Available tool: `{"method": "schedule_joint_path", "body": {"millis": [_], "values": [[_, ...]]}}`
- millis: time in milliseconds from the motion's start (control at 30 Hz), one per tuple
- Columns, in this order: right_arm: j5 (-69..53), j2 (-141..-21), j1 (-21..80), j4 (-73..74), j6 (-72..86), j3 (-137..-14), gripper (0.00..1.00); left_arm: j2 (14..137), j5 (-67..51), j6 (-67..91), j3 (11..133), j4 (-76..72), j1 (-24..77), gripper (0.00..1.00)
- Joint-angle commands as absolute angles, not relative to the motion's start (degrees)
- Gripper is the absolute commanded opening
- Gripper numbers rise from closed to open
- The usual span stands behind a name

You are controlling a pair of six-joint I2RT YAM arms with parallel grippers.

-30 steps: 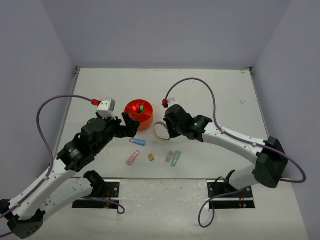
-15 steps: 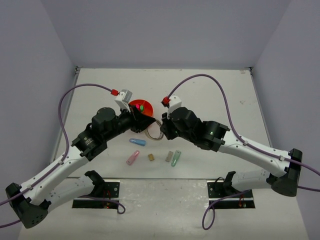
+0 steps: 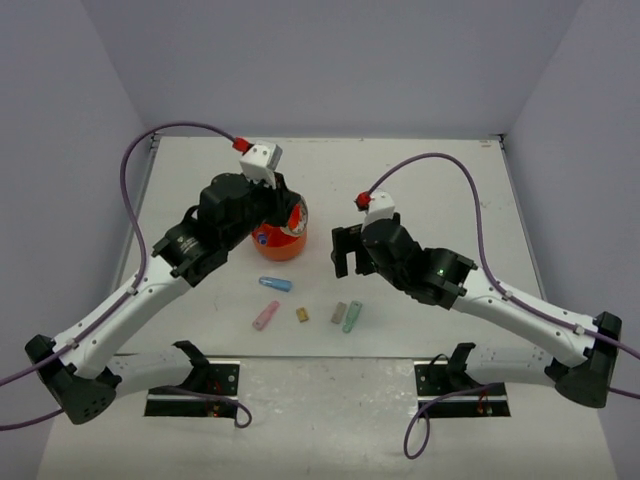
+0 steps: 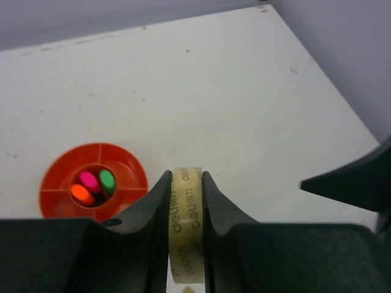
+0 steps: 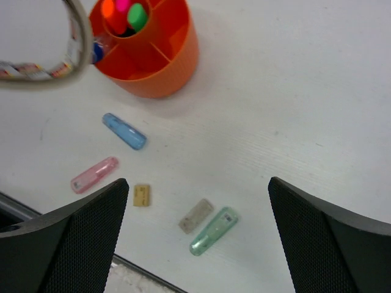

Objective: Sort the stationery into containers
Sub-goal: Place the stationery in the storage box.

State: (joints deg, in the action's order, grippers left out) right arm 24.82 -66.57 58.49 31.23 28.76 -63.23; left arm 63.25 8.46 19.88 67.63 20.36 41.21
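My left gripper (image 4: 186,177) is shut on the beige tape ring (image 4: 186,235), held upright just right of the orange container (image 4: 128,177). In the top view this gripper (image 3: 287,213) hangs over the container (image 3: 283,240) and the ring shows at its fingers. Orange, pink and green highlighters (image 4: 91,186) stand in the central well. My right gripper (image 5: 197,182) is open and empty above the loose pieces. These are a blue capsule (image 5: 124,130), a pink capsule (image 5: 94,174), a tan block (image 5: 142,195), a grey block (image 5: 197,215) and a green capsule (image 5: 214,231). The tape ring (image 5: 49,64) shows at the upper left of the right wrist view.
The loose pieces lie in a row in front of the container, near the table's front edge (image 3: 330,358). A blue-ended item (image 5: 98,52) sits in an outer compartment. Grey walls close in the table at the left, back and right.
The tape ring passed from my right gripper to my left one. The right gripper opened and rose. The left arm carried the ring up and back over the container.
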Motion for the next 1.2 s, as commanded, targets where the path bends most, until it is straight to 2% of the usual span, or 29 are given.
{"method": "schedule_joint_path", "body": {"millis": [0,67,167,233,367,633,733,1167], "values": [[28.2,-57.9,55.7,32.1,31.6,-58.8,0.99,66.0,12.9,-2.4,68.5,12.2,36.3,0.00],[27.6,-55.6,55.5,32.0,31.4,-56.3,0.99,67.1,8.6,-10.1,66.8,5.7,32.7,0.00],[26.1,-52.5,55.6,32.0,31.1,-54.3,0.99,72.5,-1.6,-17.7,69.7,3.4,28.5,0.00],[24.0,-49.2,55.6,31.8,30.9,-52.4,0.99,76.5,-13.7,-19.6,73.4,4.6,22.8,0.00],[18.1,-42.2,55.5,29.8,29.9,-47.5,0.99,82.2,-30.5,-20.3,75.2,2.7,14.8,0.00],[14.2,-34.7,55.6,28.6,28.3,-42.9,0.99,94.4,-50.0,-16.4,76.6,2.0,8.9,0.00],[14.4,-33.8,55.5,28.5,27.6,-41.9,0.99,96.2,-52.0,-17.7,76.3,4.7,8.7,0.00],[16.0,-36.4,55.5,29.3,26.2,-43.2,0.99,97.6,-42.6,-18.9,71.8,5.0,8.3,0.02]]}}
